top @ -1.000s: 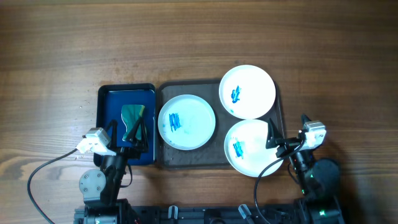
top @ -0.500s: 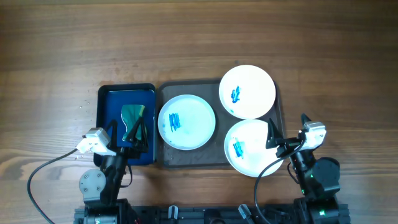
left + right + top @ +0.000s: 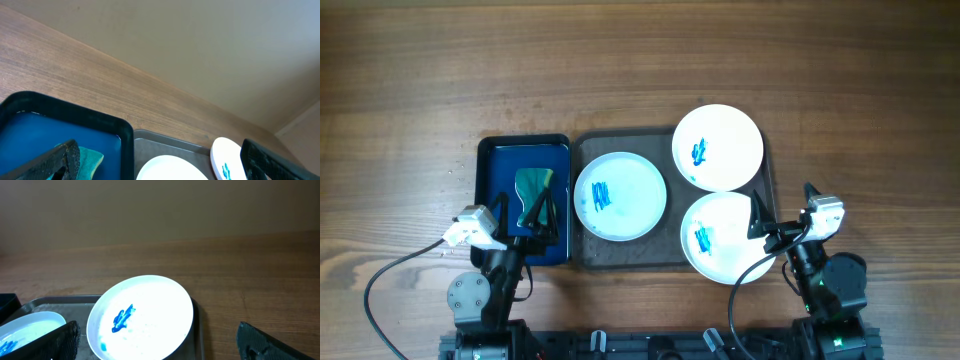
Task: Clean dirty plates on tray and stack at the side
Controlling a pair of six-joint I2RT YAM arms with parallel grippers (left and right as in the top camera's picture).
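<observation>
Three white plates lie on the grey-brown tray (image 3: 620, 258), each with a blue smear near its middle: the left plate (image 3: 620, 196), the far right plate (image 3: 718, 147) and the near right plate (image 3: 725, 240). The two right ones touch or nearly touch, and both reach over the tray's rim. None looks wiped and none is stacked at the side, so the job seems to be at its start, with fetching the wiper as the step in hand.

Just left of the tray sits a smaller blue tray (image 3: 492, 165) holding a teal sponge (image 3: 533, 183). The left gripper (image 3: 532, 215) hangs over the sponge's near edge with its jaws wide apart and empty. The right gripper (image 3: 782, 210) is beside the near right plate, jaws also apart, holding nothing.

The next move probably calls for the left gripper to drop onto the sponge, close on it, then carry it to the left plate, which lies closest. The right gripper could steady a plate on the desk (image 3: 640, 60) side.
</observation>
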